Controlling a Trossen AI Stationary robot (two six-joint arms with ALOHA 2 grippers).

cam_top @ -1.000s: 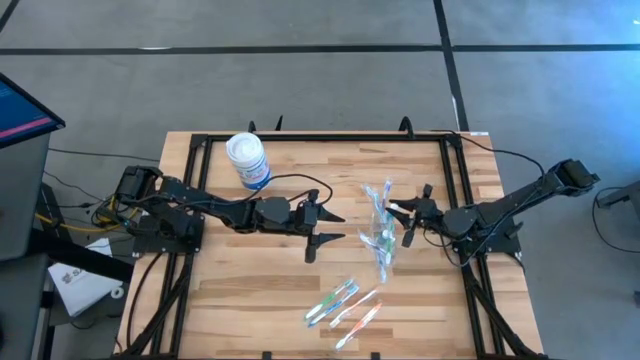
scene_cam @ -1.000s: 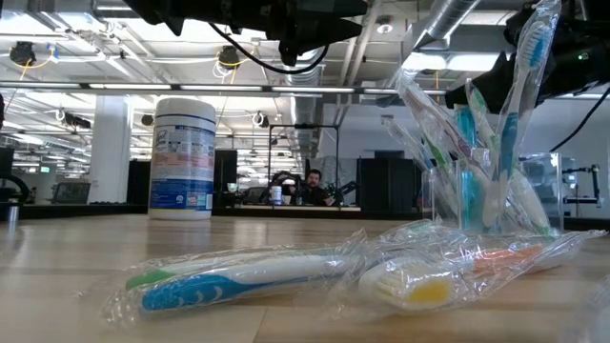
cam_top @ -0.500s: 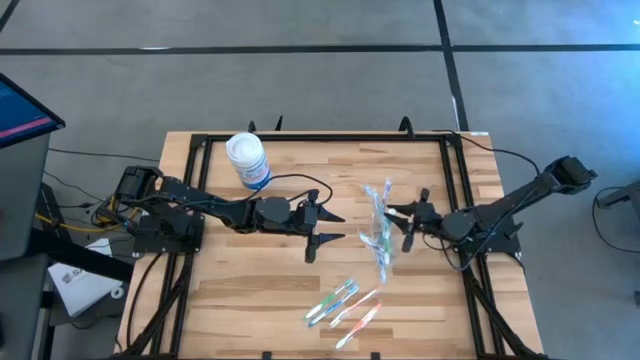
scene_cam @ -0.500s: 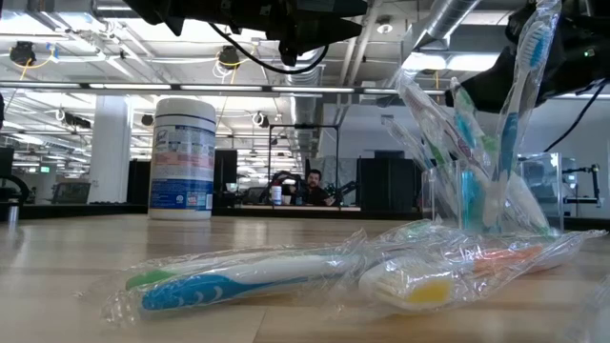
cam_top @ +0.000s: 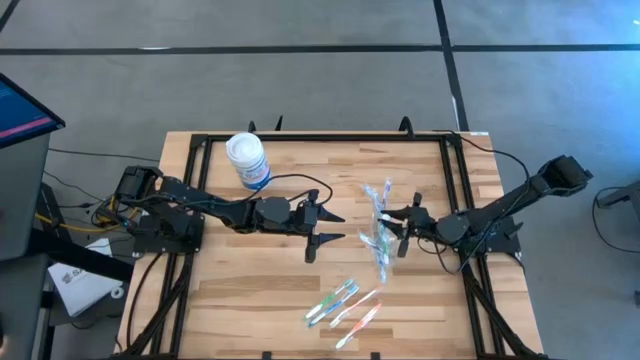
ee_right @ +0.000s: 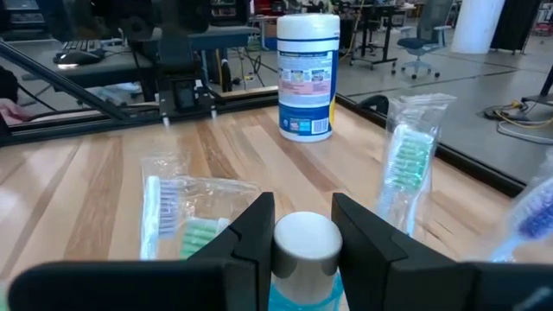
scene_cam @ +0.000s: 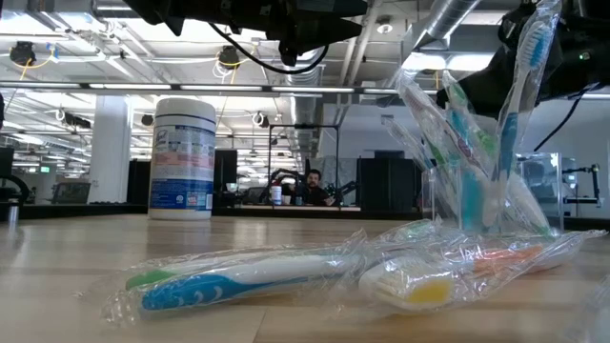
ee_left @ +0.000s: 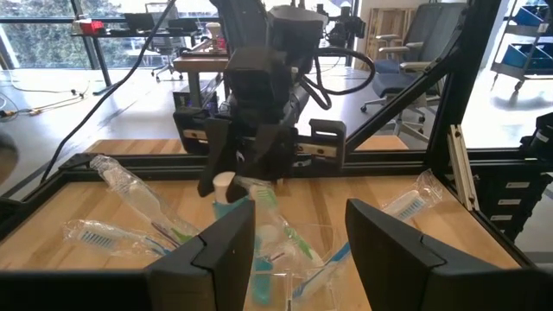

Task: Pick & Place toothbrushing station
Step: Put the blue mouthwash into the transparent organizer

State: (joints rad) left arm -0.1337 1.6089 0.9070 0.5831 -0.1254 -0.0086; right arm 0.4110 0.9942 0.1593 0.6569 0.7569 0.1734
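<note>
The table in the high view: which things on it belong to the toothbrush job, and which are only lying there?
Belong to the job:
- clear cup holding wrapped toothbrushes
- loose wrapped toothbrushes near the table's front edge
- teal tube with a white cap, gripped by the right gripper
- left gripper, open, waiting mid-table

Only lying there:
- white canister with a blue label, at the back

Robotics lab in an open industrial office. Wooden table (cam_top: 250, 270) in a black metal frame (cam_top: 300, 138) on grey concrete floor. Exposed ceiling ducts (scene_cam: 457, 19) and strip lights overhead; desks, office chairs (ee_left: 406, 52), monitors, and a seated person (scene_cam: 311, 186) behind.
</note>
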